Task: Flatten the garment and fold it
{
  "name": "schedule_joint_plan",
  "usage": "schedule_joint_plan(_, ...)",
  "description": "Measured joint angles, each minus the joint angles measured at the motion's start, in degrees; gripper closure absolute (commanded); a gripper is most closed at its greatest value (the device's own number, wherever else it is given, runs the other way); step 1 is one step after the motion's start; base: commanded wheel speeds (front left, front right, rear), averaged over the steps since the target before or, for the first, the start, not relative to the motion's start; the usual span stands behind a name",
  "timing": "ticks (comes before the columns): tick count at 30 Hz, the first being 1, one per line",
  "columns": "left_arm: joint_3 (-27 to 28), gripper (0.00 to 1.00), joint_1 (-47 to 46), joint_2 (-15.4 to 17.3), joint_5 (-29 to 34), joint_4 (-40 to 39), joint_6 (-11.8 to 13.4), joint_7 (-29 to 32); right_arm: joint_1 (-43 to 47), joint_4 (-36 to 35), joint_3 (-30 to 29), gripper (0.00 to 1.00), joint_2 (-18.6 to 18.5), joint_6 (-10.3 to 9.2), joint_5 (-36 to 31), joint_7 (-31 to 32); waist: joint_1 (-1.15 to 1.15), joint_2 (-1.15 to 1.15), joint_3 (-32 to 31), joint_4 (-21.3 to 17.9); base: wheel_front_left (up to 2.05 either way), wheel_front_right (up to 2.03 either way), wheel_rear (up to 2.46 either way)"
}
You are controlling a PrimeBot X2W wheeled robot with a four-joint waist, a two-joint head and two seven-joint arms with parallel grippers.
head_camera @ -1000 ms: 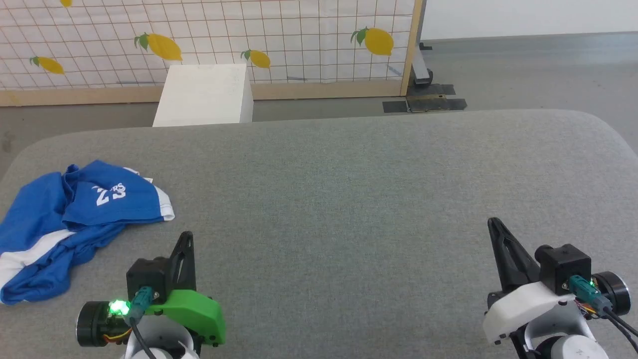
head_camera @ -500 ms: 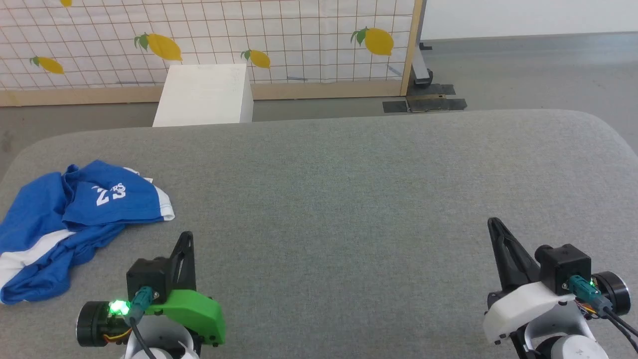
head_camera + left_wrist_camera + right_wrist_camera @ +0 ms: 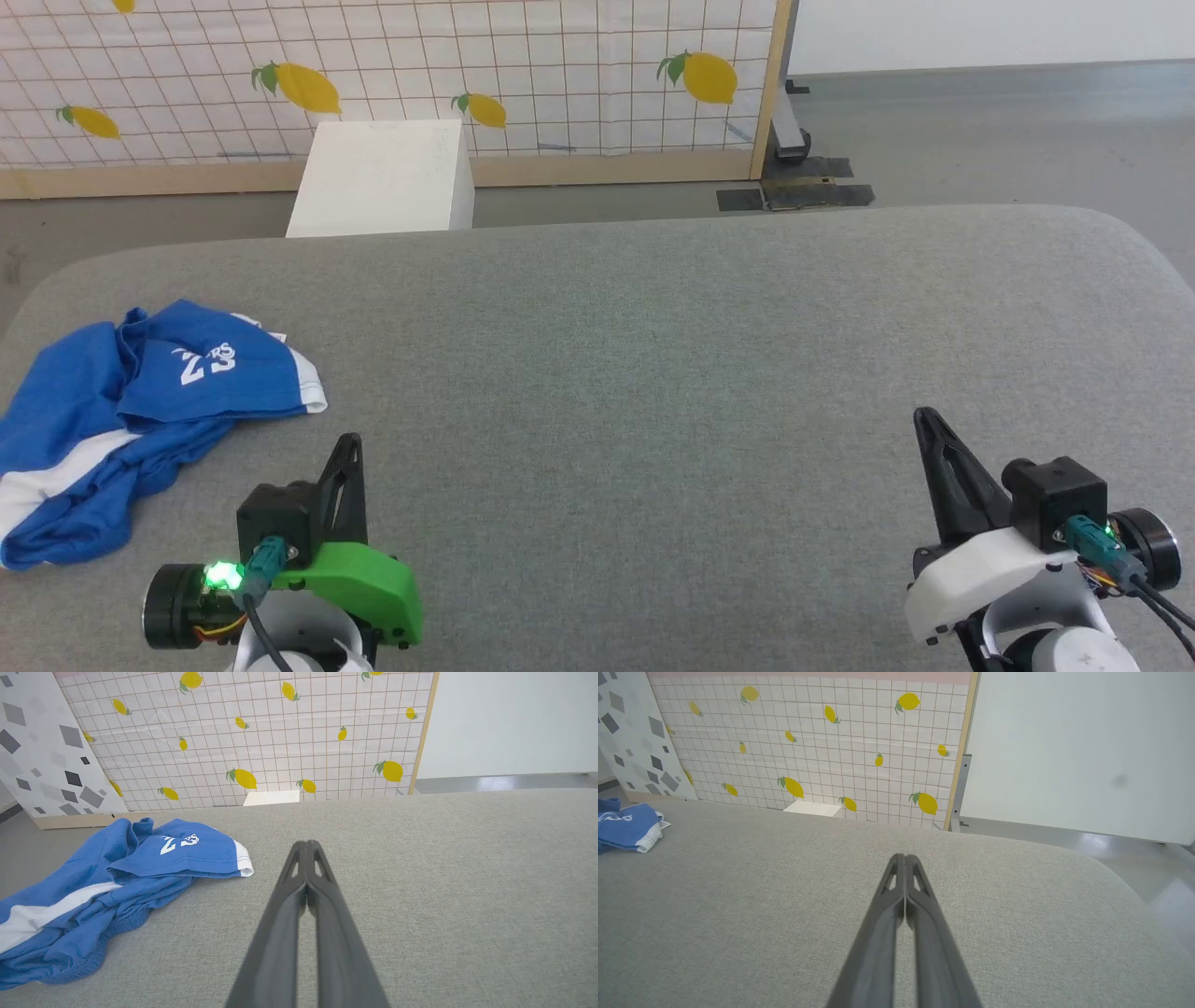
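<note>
The garment (image 3: 140, 420) is a pair of bright blue shorts with white stripes and a white printed number, lying crumpled at the left end of the grey table (image 3: 653, 373). My left gripper (image 3: 350, 441) hovers near the front edge, just right of the garment (image 3: 117, 882) and apart from it, fingers pressed together and empty. Far to the right, my right gripper (image 3: 922, 415) is also shut with nothing in it. In the right wrist view, the shut right gripper (image 3: 904, 857) points over bare table, and a corner of the garment (image 3: 626, 828) shows at the far left.
A white box (image 3: 383, 177) stands on the floor behind the table. Behind it is a lemon-patterned panel (image 3: 513, 75) in a wooden frame. The table's rounded far right corner (image 3: 1120, 233) drops to grey floor.
</note>
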Motion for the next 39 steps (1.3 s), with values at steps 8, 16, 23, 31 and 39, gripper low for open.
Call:
schedule_joint_plan(8,-0.29,0.0,0.03,0.0,-0.23,0.05,-0.05,-0.04,0.0,0.08,-0.01,0.0,-0.01,0.0,0.22,-0.01,0.0,0.0,0.01,0.01,0.0,0.0,0.0)
schedule_joint_plan(16,-0.47,0.0,0.03,0.0,-0.62,0.54,-0.12,-0.9,0.04,0.87,-0.01,0.0,-0.01,0.0,1.47,-0.8,0.0,0.0,0.01,0.08,0.0,0.0,0.0)
schedule_joint_plan(23,-0.51,0.0,0.03,-0.01,-1.05,0.99,-0.19,-1.72,0.08,1.51,0.0,0.0,-0.01,0.0,2.79,-1.63,0.0,0.0,-0.02,0.6,0.0,0.0,0.0)
schedule_joint_plan(31,-0.48,0.0,0.03,-0.01,-1.62,1.33,-0.57,-2.63,0.15,2.31,0.01,0.0,-0.01,0.0,3.98,-2.63,0.0,0.0,0.02,2.3,0.0,0.0,0.0)
schedule_joint_plan(39,-0.4,0.0,0.03,-0.01,-2.26,1.77,-0.68,-3.64,0.55,3.09,0.12,0.0,-0.01,0.0,5.26,-3.57,0.0,0.0,0.1,4.94,0.0,0.0,0.0)
